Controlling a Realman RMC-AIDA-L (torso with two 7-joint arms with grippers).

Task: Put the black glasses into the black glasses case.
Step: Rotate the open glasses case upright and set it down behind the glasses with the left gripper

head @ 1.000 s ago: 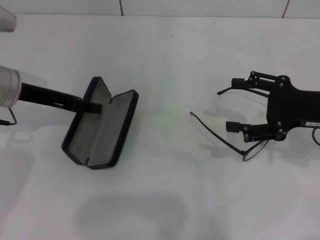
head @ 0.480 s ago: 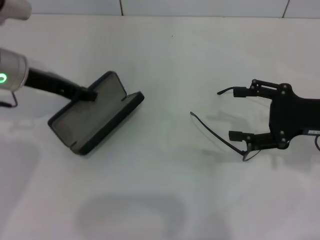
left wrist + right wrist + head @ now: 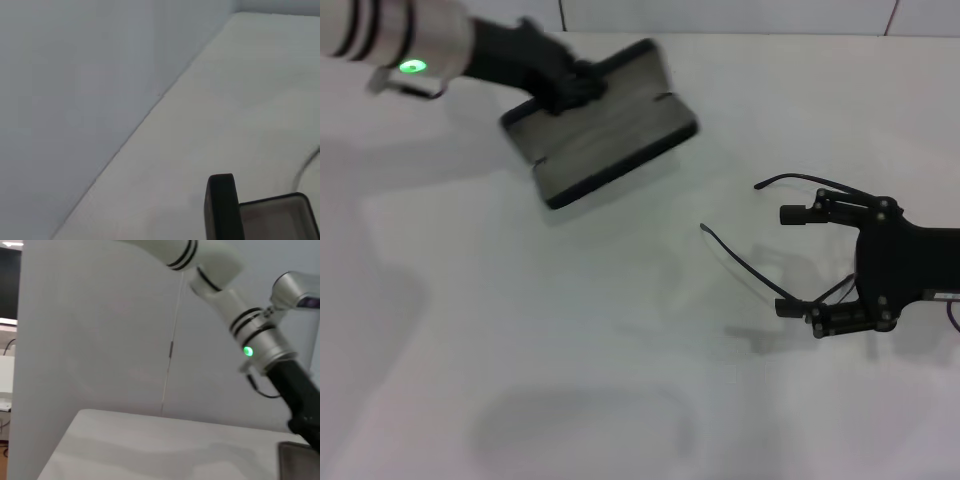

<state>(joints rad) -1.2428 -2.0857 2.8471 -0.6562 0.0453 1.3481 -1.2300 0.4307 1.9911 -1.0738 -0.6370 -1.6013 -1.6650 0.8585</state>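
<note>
Left gripper point(image 3: 582, 82) lifted black glasses case point(image 3: 605, 125) off table.

Robot test bench or lab setup, indoors. Indicated by a plain white desk point(image 3: 620, 400) filling the head view, enclosed by bare white partition panels point(image 3: 100, 340) with a vertical seam, seen at the top edge of the head view and across the right wrist view.

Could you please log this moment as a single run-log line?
left gripper: holds open case lifted, far left | right gripper: jaws open above glasses on table | glasses not yet in case
</note>
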